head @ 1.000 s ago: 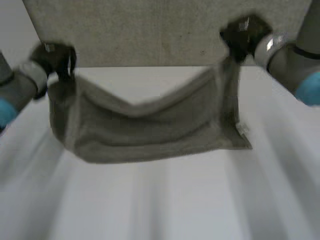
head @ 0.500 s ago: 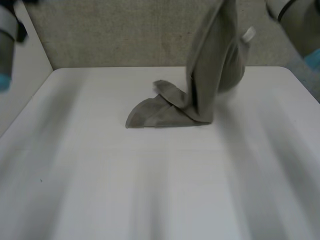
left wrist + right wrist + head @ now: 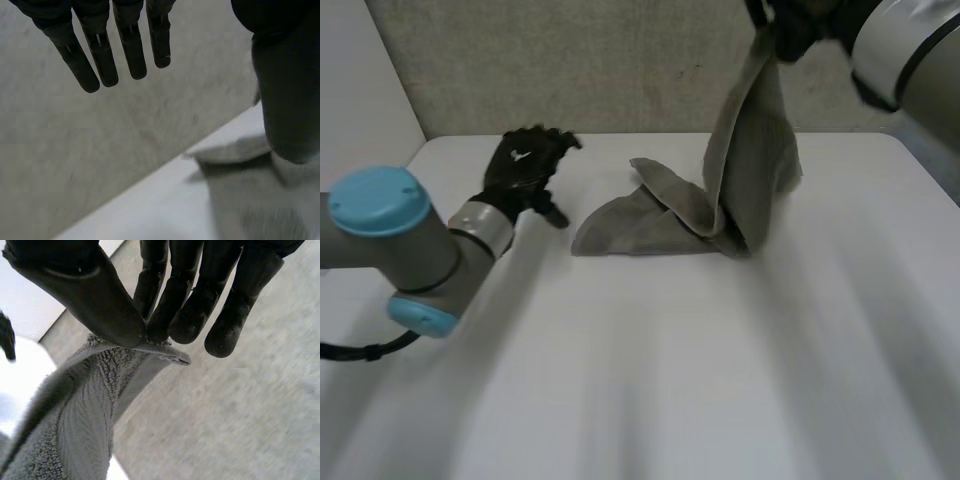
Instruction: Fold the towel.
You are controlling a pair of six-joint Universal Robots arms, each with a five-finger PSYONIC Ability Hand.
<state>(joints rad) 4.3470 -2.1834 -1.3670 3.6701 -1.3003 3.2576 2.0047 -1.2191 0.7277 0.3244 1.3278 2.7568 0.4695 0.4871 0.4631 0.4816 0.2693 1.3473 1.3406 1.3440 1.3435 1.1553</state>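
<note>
A grey-brown towel hangs from my right hand, which is raised high above the table's back edge. In the right wrist view the thumb and fingers pinch the towel's top edge. The towel's lower part lies crumpled on the white table, spreading out to the left. My left hand hovers over the table to the left of the towel, apart from it. Its fingers are straight and hold nothing, with the towel beyond the thumb.
A grey textured wall stands directly behind the table. The table's back left corner lies just behind my left hand. My left arm crosses the table's left side.
My left hand has let go of its towel corner, opened and come down over the table's left. My right hand has lifted its corner high, so the towel now hangs from it alone.
</note>
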